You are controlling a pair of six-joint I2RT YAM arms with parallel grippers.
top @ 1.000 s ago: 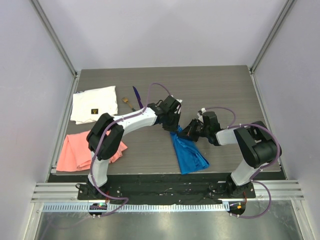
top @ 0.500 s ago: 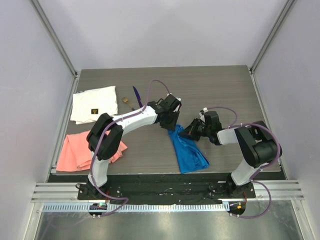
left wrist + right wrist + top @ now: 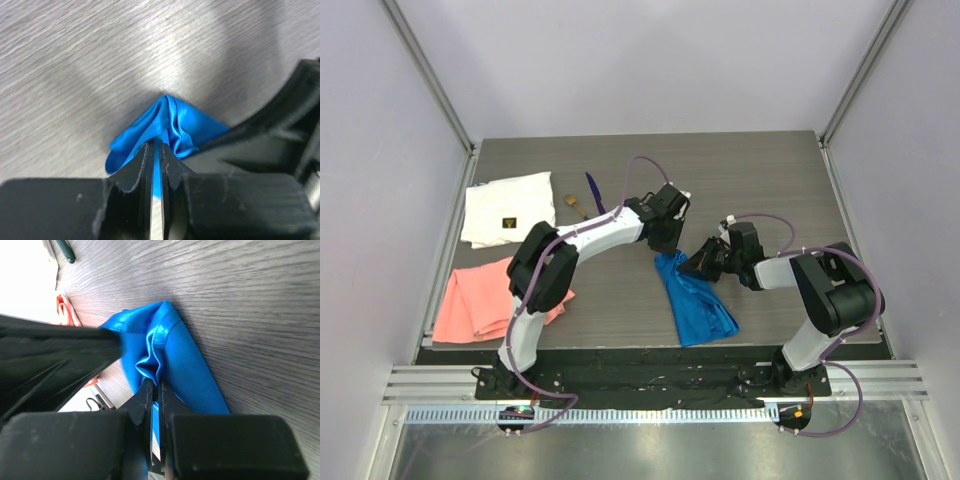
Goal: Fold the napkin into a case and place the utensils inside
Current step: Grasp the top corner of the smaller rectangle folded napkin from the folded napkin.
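Note:
The blue napkin [image 3: 696, 300] lies folded into a narrow strip near the table's front, its far end bunched up. My left gripper [image 3: 666, 246] comes down on that far end from the left. In its wrist view the left gripper [image 3: 155, 146] is slightly open above the napkin [image 3: 186, 125]. My right gripper [image 3: 699, 265] reaches in from the right; its wrist view shows the right gripper [image 3: 153, 383] shut on a puckered fold of the napkin [image 3: 187, 357]. The utensils lie far left: the purple one [image 3: 592, 190] and the green-handled one [image 3: 577, 207].
A white cloth [image 3: 507, 208] with a dark label lies at the left, and a salmon-pink cloth [image 3: 480, 300] in front of it. Both wrists crowd together over the napkin's far end. The metal rail [image 3: 640, 390] runs along the near edge.
The left gripper opened a little and shifted slightly away and right. The right gripper kept its grip and barely moved.

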